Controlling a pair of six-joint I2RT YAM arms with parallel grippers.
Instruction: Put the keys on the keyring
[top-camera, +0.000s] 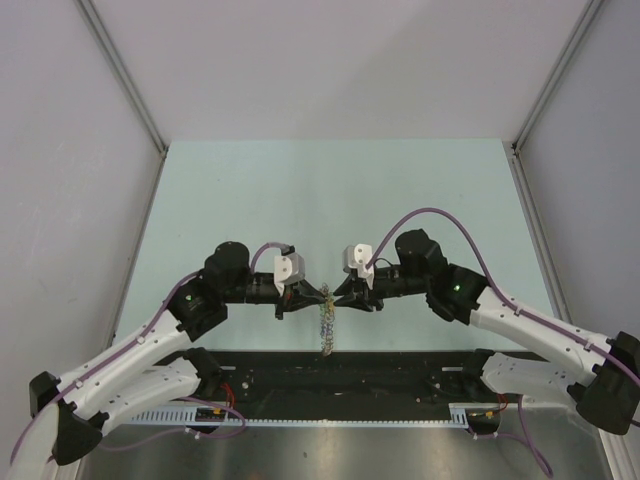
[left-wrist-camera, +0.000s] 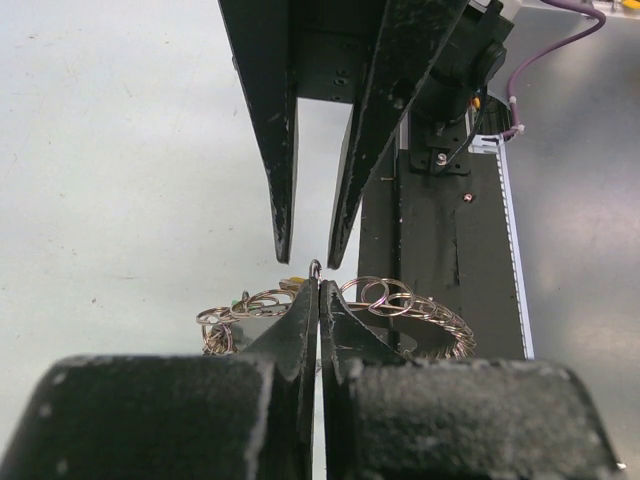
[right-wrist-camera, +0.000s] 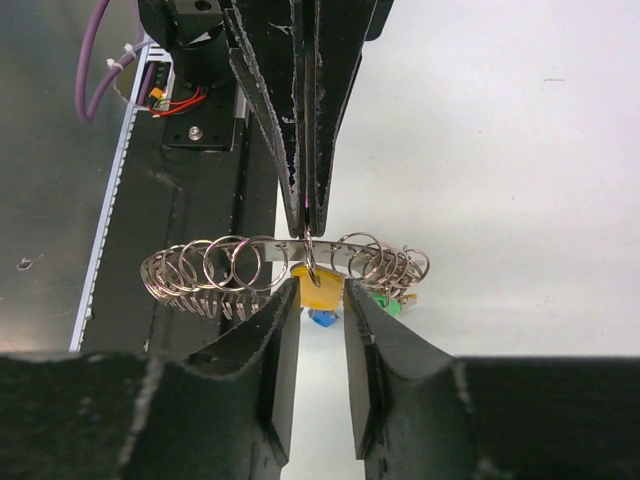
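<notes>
The keyring (top-camera: 326, 328) is a grey metal band of many small loops and hangs between the two grippers above the table. My left gripper (left-wrist-camera: 319, 284) is shut on one small loop at the keyring's (left-wrist-camera: 420, 308) top. In the right wrist view that gripper (right-wrist-camera: 308, 230) comes in from above and pinches the loop. My right gripper (right-wrist-camera: 321, 297) is open, with its tips on either side of the yellow key head (right-wrist-camera: 322, 288) that hangs under the keyring (right-wrist-camera: 200, 265). A green key head (right-wrist-camera: 388, 303) and a small blue piece hang just behind. The black-and-white tag is not in view.
A pale green table top (top-camera: 330, 190) lies below the grippers. A black base strip (top-camera: 330, 370) and a bare metal sheet (top-camera: 340, 450) run along the near edge. Grey walls stand left, right and behind. Purple cables (top-camera: 440, 215) loop over the arms.
</notes>
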